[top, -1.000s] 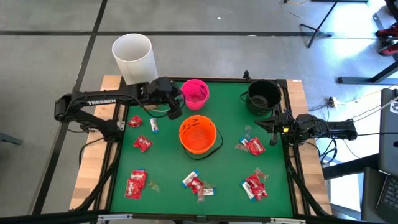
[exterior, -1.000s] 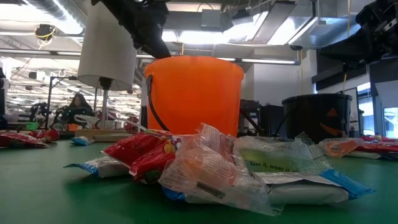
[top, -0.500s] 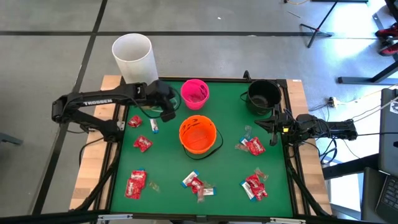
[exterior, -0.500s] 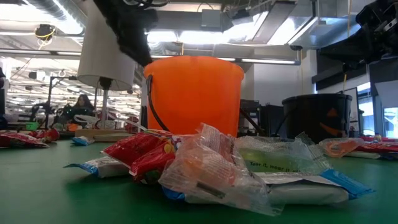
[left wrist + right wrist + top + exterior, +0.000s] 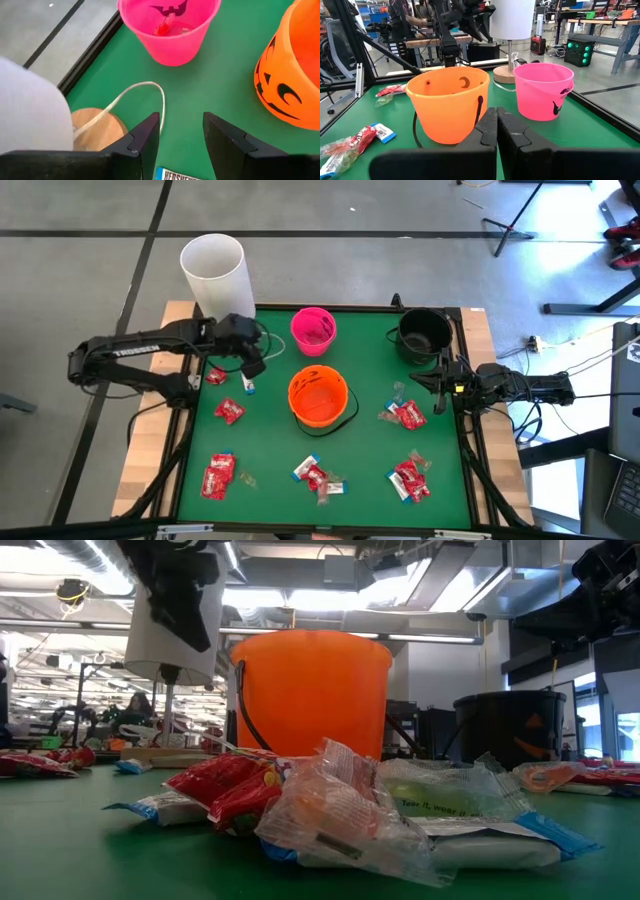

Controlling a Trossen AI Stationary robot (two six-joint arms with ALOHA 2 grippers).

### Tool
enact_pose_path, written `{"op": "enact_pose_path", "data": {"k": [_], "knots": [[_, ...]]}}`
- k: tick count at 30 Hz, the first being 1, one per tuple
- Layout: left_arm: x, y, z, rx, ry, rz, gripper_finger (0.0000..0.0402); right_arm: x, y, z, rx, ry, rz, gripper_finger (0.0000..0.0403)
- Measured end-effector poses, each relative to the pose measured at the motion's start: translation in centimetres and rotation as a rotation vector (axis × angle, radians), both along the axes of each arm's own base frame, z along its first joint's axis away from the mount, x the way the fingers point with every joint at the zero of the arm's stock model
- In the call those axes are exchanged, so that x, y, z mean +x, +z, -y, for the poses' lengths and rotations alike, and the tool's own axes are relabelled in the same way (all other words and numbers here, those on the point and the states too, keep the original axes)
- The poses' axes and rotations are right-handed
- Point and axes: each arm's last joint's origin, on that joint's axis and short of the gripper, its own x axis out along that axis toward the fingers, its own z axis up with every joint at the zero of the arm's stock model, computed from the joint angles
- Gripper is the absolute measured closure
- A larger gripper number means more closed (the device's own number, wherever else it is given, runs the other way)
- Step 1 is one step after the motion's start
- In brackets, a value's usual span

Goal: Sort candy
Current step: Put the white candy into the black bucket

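Left gripper (image 5: 181, 131): your jaws parted, empty, over blue-wrapped candy (image 5: 175, 175)
Right gripper (image 5: 496, 131): clenched, parked beside black bucket (image 5: 423, 332)

Three buckets: orange (image 5: 318, 397), pink (image 5: 313, 330), black (image 5: 423, 334).

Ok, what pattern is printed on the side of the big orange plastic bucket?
A black jack-o'-lantern face on the orange plastic bucket, clearest in the left wrist view.

A green-topped table (image 5: 370, 445) carries orange (image 5: 318, 397), pink (image 5: 313, 330) and black buckets (image 5: 423, 334), with wrapped candy (image 5: 410, 478) scattered around them.
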Motion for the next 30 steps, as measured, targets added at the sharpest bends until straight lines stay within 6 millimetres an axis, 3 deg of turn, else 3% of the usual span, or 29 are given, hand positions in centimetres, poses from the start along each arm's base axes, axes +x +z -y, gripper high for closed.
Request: {"op": "enact_pose_path", "data": {"k": [9, 21, 30], "knots": [[-1.7, -1.7, 0.5, -0.031, 0.046, 0.016, 0.0260, 0.0, 0.0, 0.0, 0.000, 0.000, 0.000, 0.0402], [-1.9, -4.4, 0.6, -0.073, 0.055, -0.010, 0.0260, 0.0, 0.0, 0.0, 0.000, 0.000, 0.000, 0.0402], [-2.3, -4.1, 0.8, -0.074, 0.053, 0.003, 0.0260, 0.0, 0.0, 0.0, 0.000, 0.000, 0.000, 0.0402]]}}
